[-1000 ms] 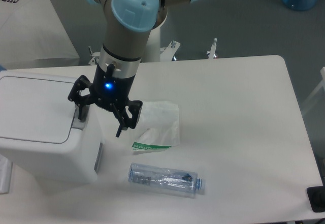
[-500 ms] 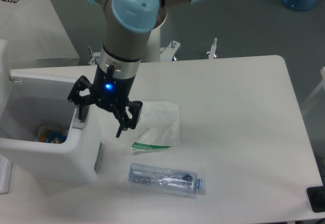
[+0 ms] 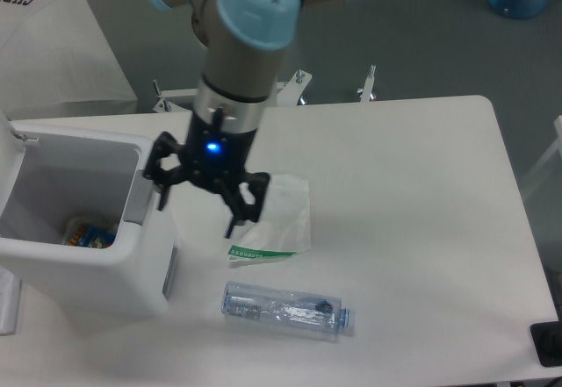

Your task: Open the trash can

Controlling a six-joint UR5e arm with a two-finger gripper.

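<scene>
One hand hangs with its fingers spread and holds nothing, just beside the right wall of the trash can, which stands at the left edge of the worktop. Its lid stands up at the far left, so the bin looks open, and the hand is free to retreat to the right.

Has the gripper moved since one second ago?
Yes. The gripper shifted right, away from the trash can, toward the white bag; jaws open.
</scene>
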